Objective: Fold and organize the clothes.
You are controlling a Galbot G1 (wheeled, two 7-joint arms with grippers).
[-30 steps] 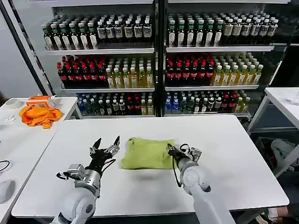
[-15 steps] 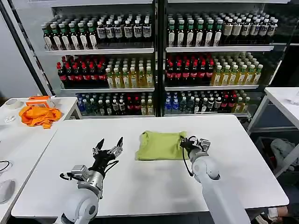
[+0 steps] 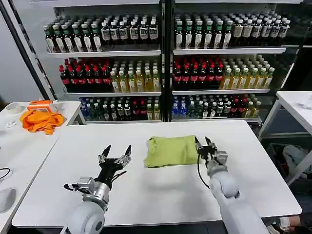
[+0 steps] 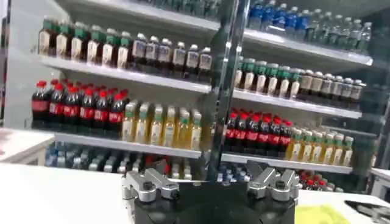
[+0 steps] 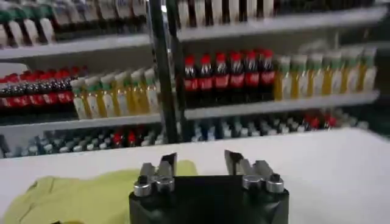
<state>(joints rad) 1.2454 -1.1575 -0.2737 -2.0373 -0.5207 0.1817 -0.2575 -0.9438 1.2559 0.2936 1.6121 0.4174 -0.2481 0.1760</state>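
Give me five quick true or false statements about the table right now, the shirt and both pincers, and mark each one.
1. The T-shirt lies folded on the white table. True.
2. The right pincer is clamped on the T-shirt. False: it is open, beside the shirt's right edge, holding nothing.
3. The left pincer is open, to the left of the shirt and apart from it. True.
4. The orange cloth lies on top of the T-shirt. False: it sits on a separate table at the far left.
5. Shelves of bottles stand behind the table. True.
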